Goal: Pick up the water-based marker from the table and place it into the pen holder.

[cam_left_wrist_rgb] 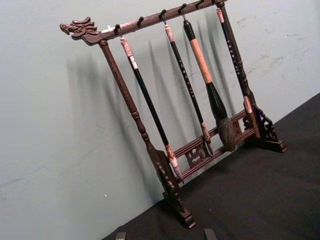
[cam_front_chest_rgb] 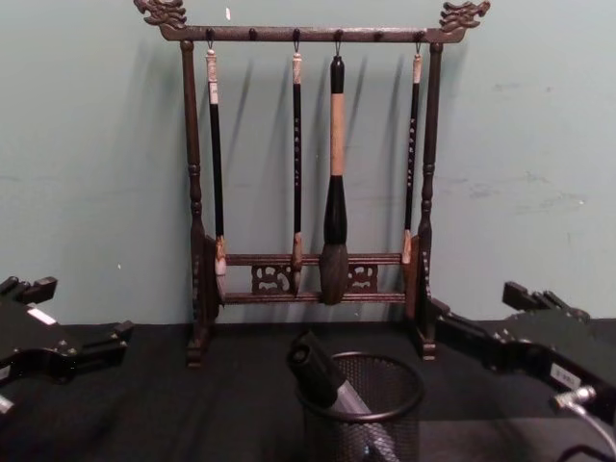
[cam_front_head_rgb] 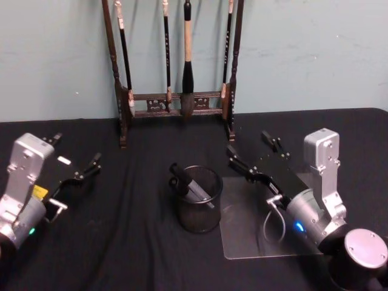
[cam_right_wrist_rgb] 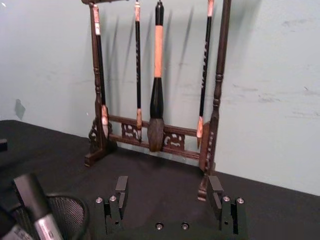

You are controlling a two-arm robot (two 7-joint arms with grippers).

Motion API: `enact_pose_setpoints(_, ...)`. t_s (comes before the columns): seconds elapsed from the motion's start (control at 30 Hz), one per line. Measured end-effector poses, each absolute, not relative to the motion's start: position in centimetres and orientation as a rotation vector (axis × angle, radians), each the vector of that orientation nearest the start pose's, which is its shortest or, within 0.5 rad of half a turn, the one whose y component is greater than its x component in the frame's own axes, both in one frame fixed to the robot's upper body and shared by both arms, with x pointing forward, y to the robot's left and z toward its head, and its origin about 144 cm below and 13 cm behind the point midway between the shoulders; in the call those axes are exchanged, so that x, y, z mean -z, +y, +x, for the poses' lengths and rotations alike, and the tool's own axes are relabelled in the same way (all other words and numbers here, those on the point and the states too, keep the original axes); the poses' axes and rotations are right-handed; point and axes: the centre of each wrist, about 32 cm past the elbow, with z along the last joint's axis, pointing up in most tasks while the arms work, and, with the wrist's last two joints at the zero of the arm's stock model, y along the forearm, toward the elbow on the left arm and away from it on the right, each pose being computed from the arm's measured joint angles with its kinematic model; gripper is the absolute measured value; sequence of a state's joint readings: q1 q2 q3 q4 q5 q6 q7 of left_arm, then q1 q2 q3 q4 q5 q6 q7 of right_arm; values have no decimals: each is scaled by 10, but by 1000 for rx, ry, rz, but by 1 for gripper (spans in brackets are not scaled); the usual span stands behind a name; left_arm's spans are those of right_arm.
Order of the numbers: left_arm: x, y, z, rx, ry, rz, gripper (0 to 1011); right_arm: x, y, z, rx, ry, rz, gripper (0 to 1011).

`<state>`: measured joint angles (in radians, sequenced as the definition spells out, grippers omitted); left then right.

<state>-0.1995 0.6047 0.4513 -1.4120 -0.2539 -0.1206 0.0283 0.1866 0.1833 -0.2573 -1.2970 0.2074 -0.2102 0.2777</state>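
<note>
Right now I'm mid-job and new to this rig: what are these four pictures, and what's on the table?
You are seeing one moment from four cameras on a two-armed robot. The head view looks down on a black table; the chest view looks across it from lower down; each wrist view looks out past that arm's own fingers.

The left gripper hangs over the table's left side, open and empty. The right gripper hovers right of centre, also open and empty, above a clear plastic sheet.

In the middle stands the pen holder, a black mesh cup. The marker already leans inside it, dark cap up. Behind, against the wall, a dark wooden brush rack holds four hanging brushes. Nothing is being held.
</note>
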Motion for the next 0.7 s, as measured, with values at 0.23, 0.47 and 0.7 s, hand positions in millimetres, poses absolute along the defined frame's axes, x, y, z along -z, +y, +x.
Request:
enact_pose_setpoints(0.23, -1140, 310, 489, -1248, -285, 304, 1009, -1104, -222, 499, 1117, -57, 20, 1000)
enact_pose_setpoints(0.47, -1140, 310, 489, -1248, -285, 304, 1009, -1096, -222, 498, 1134, -32, -7, 1000)
enact_pose_setpoints(0.7, -1140, 310, 489, -1248, -285, 304, 1009, -1090, -224, 499, 1153, -26, -31, 1000)
